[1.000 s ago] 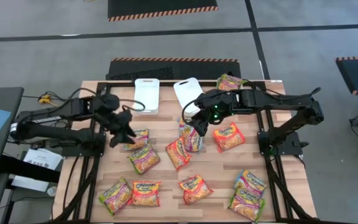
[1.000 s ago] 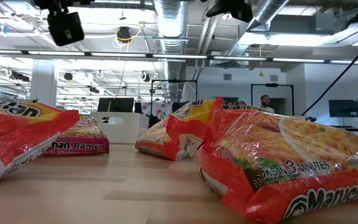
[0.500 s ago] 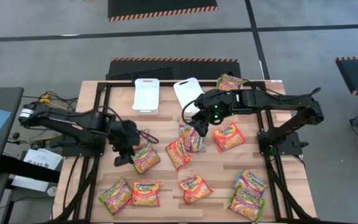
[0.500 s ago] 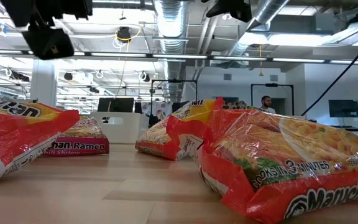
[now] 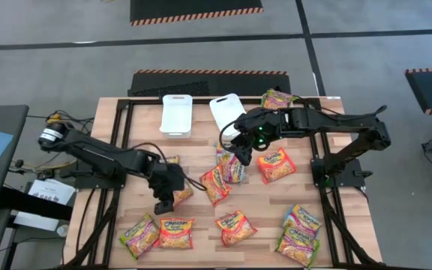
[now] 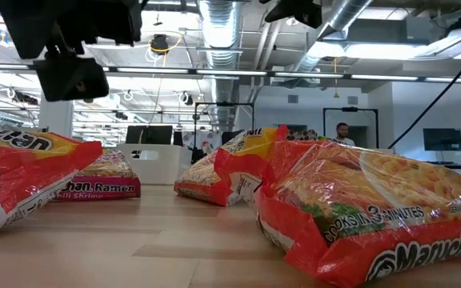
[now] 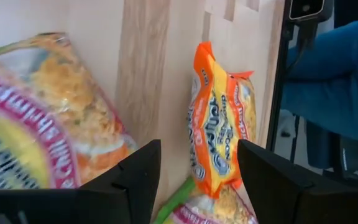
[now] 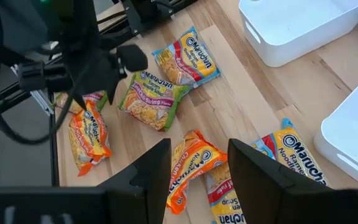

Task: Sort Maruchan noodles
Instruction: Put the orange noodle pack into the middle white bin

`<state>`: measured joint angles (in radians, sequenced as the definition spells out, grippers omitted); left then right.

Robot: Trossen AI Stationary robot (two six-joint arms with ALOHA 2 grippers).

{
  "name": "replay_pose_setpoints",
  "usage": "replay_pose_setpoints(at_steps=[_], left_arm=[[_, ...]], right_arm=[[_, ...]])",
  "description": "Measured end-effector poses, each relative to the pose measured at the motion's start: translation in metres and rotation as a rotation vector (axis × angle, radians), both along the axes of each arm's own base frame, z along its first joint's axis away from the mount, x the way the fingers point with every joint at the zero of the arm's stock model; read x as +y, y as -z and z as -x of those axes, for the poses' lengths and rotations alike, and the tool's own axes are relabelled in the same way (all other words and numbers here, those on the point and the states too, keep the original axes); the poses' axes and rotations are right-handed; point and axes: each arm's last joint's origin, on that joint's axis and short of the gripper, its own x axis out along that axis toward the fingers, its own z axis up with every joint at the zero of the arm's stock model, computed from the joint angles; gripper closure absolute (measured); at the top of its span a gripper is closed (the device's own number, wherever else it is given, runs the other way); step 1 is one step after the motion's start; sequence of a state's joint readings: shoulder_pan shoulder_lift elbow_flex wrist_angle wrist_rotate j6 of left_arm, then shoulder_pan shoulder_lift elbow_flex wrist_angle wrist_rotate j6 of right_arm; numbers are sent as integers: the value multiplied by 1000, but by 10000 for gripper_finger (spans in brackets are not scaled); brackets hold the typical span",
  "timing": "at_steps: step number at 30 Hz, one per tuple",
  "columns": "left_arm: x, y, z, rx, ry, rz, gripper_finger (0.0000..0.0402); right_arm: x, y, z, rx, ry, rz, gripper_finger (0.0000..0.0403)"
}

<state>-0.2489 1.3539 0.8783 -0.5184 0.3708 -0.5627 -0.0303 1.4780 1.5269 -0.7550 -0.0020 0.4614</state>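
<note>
Several Maruchan packets lie flat on the wooden table (image 5: 201,217). My left gripper (image 5: 163,202) is open and hovers above the left near part, between a green-pink packet (image 5: 177,187) and an orange one (image 5: 176,232). Its wrist view shows the orange packet (image 7: 219,146) just beyond the open fingers (image 7: 199,180) and the green-pink packet (image 7: 36,124) beside them. My right gripper (image 5: 238,155) is open and hangs over the middle cluster of packets (image 5: 227,171). Its wrist view (image 8: 197,180) looks down on an orange packet (image 8: 194,163). Neither gripper touches a packet.
Two white bins (image 5: 176,114) (image 5: 227,112) stand at the far edge, with a green-pink packet (image 5: 277,98) to their right. More packets lie near the right near corner (image 5: 300,232) and at the near middle (image 5: 235,227). Bare wood shows between these groups.
My left gripper has moved from beside the blue packet on the left toward the table's near edge and a little to the right, coming lower over the green-pink and orange packets. It stays open. The right arm and the packets have kept still.
</note>
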Motion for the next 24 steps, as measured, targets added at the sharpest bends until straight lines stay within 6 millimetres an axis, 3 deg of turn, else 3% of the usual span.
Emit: replay_pose_setpoints(at_steps=[8, 24], left_arm=[[-19, 24, -18, 19, 45, 40, 203], [-36, 63, -32, 113, 99, 82, 203]], right_arm=[[0, 0, 0, 0, -2, 2, 221], [0, 0, 0, 2, -18, 19, 221]])
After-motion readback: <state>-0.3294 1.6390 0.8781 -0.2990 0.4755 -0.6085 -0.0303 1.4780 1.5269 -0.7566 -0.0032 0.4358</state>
